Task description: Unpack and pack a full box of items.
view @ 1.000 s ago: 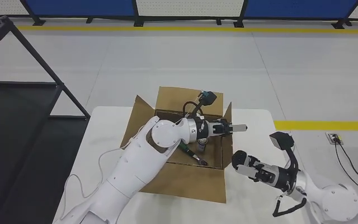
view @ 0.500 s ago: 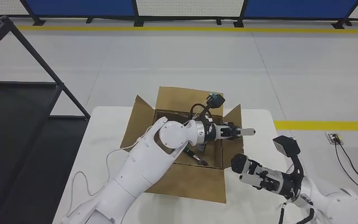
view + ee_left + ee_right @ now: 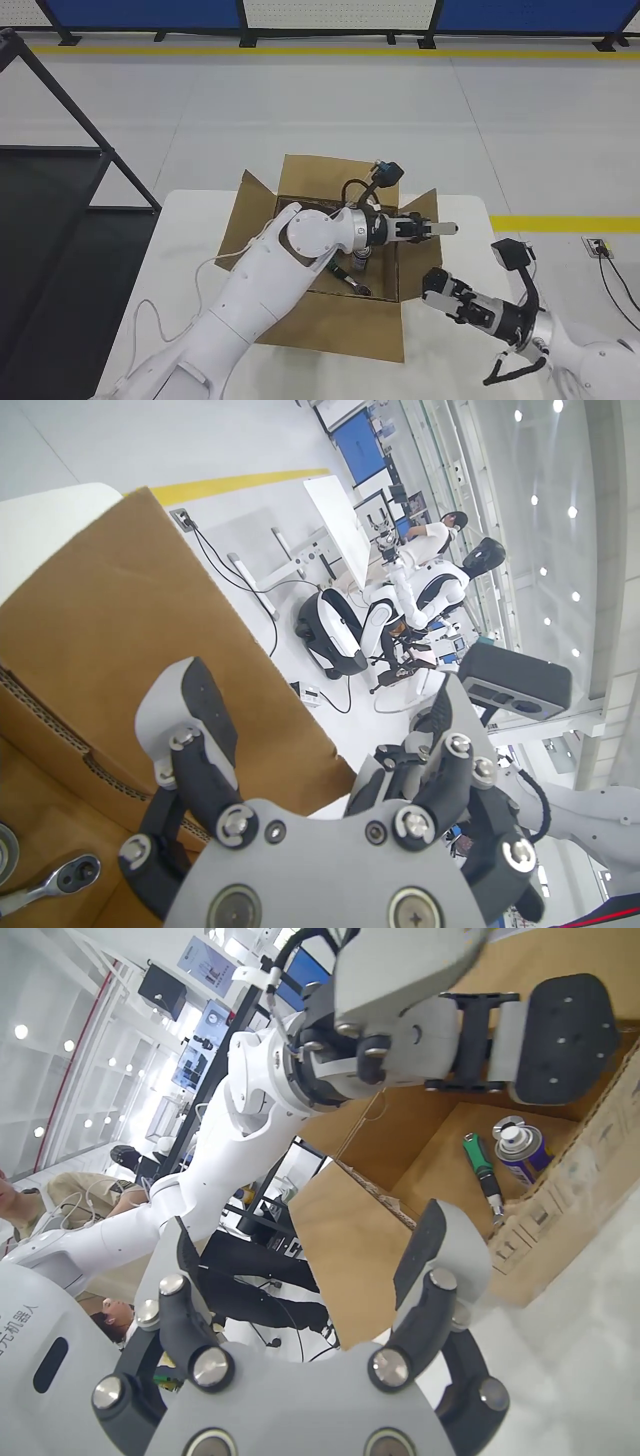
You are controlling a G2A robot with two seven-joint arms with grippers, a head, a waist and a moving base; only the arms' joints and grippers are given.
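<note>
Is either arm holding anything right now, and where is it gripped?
Nothing is held: the left tool and the right tool are both open and empty.

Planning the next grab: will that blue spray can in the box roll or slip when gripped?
Likely slippery: the spray can looks like smooth metal. Being round, it may roll if tipped. Probably rigid enough for a firm grip.

From above, your left arm [image 3: 300, 235] covers much of the box [image 3: 330, 325] interior. In the left wrist view the ratchet [image 3: 67, 877] runs off the picture's edge. In the right wrist view a box wall hides the base of the spray can [image 3: 522, 1150].
</note>
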